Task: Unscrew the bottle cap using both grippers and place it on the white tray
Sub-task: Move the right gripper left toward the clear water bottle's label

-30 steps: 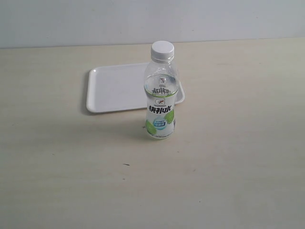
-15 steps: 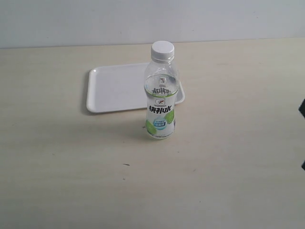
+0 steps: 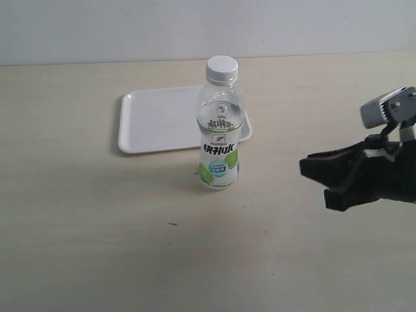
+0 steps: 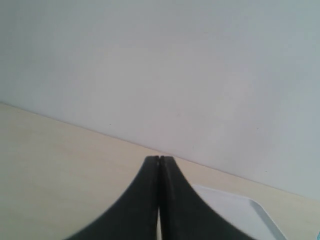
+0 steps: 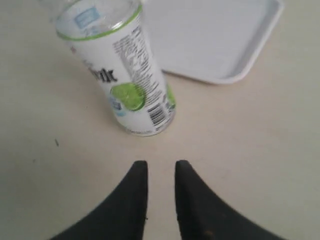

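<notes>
You have the small round white ribbed plastic bottle cap (image 3: 222,69) screwed on top of the clear plastic drink bottle (image 3: 220,140) with the white-and-green label, which stands upright on the pale beige table (image 3: 97,247). Just behind the bottle lies the flat rectangular white plastic tray (image 3: 156,120) with rounded corners. Most of it spreads to the bottle's left in the exterior view, and the bottle covers part of its near right edge. Well to the right of the bottle, level with its lower half, is your black right gripper (image 3: 315,181). Its fingers point toward the bottle without touching it, and a silver-grey block (image 3: 383,110) sits above them. In its wrist view the two fingers stand a narrow gap apart with nothing between them, and the bottle's base is just ahead of the tips. Your all-black left gripper (image 4: 159,160) shows only in its own wrist view, where its fingers are pressed together on nothing, with a corner of the tray beyond them.
</notes>
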Robot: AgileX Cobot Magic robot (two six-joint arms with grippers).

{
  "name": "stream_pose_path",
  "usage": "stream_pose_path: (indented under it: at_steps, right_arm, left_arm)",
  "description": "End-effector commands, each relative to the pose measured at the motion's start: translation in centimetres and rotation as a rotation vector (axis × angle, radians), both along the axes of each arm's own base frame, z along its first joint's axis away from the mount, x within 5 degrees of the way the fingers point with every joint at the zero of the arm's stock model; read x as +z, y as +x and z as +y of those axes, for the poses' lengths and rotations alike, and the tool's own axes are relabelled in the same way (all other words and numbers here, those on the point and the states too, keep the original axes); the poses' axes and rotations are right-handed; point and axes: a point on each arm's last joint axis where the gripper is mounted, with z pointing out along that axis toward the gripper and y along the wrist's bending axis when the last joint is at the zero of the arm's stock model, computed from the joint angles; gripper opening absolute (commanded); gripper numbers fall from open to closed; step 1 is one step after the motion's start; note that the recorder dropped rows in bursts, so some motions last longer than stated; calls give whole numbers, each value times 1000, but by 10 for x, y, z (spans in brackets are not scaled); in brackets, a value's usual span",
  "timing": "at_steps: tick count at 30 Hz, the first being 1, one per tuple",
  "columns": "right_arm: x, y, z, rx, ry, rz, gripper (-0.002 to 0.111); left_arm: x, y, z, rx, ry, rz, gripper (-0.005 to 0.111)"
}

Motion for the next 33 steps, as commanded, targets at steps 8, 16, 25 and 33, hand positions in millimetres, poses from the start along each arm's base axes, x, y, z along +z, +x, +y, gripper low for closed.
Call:
stream_pose_path:
  at_steps: [8, 16, 25, 33]
  right_arm:
    - [-47, 13, 32, 312, 24, -289, 64]
    - [-46, 36, 38, 264, -8, -349, 72]
    - [-38, 66, 65, 335, -57, -335, 78]
    - [-33, 84, 74, 200, -59, -305, 78]
  left_arm:
    - [1, -1, 0, -5, 21, -4, 0]
    - [1, -1, 0, -5, 25, -4, 0]
    - [1, -1, 0, -5, 25, -4, 0]
    - [1, -1, 0, -5, 25, -4, 0]
